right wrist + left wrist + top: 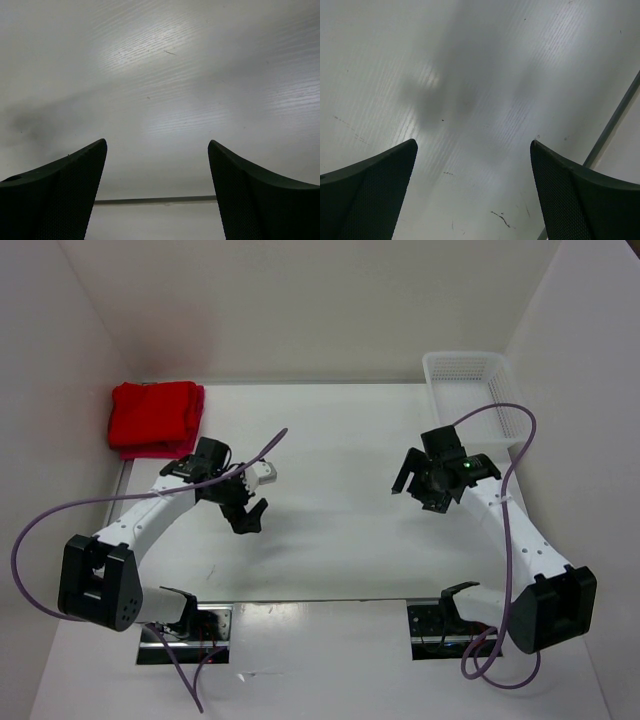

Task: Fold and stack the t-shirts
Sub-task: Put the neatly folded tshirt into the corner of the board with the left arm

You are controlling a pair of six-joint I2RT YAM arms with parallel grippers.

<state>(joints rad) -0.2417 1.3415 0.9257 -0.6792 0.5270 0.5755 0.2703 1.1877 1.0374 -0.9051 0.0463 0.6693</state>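
Note:
A stack of folded red t-shirts [155, 417] lies at the far left corner of the table; a bright red one is on top and a pinkish edge shows below it. My left gripper [247, 517] is open and empty over the bare table, to the right of and nearer than the stack. My right gripper [415, 485] is open and empty over the bare table on the right side. Both wrist views show only wide-apart black fingers [375, 195] [260, 200] above the white tabletop. No shirt shows in either wrist view.
A white plastic mesh basket [470, 395] stands at the far right corner, just beyond my right arm. White walls close in the left, back and right sides. Purple cables loop from both arms.

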